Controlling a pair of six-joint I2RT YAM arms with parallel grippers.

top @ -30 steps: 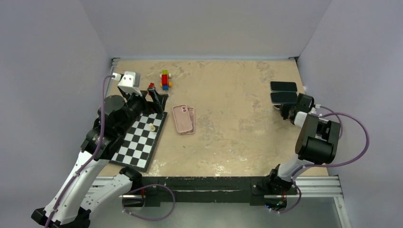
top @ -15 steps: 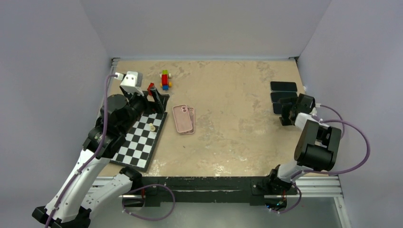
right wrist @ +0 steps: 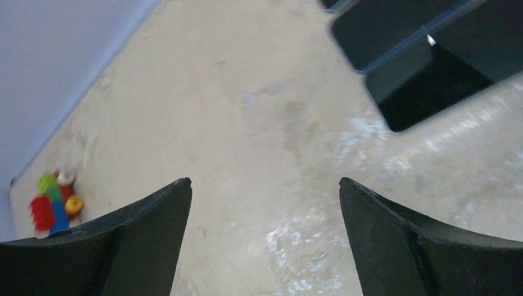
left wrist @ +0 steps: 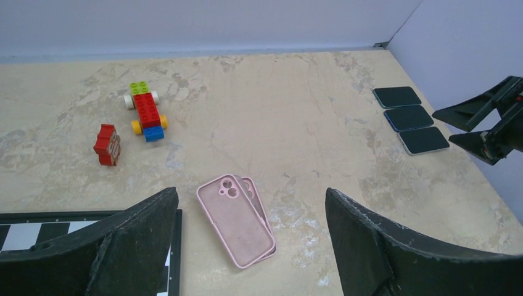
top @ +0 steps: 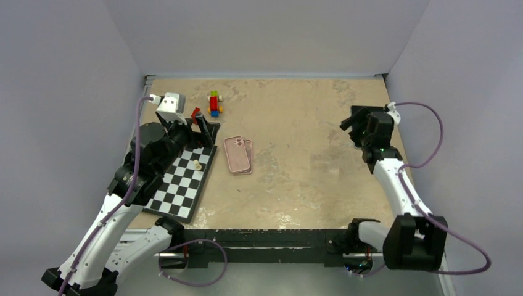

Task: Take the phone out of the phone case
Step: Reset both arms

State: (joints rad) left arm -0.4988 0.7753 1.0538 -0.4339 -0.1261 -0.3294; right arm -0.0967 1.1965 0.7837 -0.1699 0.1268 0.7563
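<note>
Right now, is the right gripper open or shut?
Open: the right gripper has its fingers wide apart in its wrist view, only bare table between them.

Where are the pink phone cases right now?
In the top view the pink phone cases lie overlapping left of centre on the table, just right of the chessboard, with the toy brick car behind them.

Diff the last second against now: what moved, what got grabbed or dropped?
The right gripper opened its fingers, letting go of the nearest phone. The right arm stretched out, carrying the gripper from the near side of the phone row to up over it. Left arm barely shifted; pink phone cases, chessboard and toy bricks stayed put.
</note>
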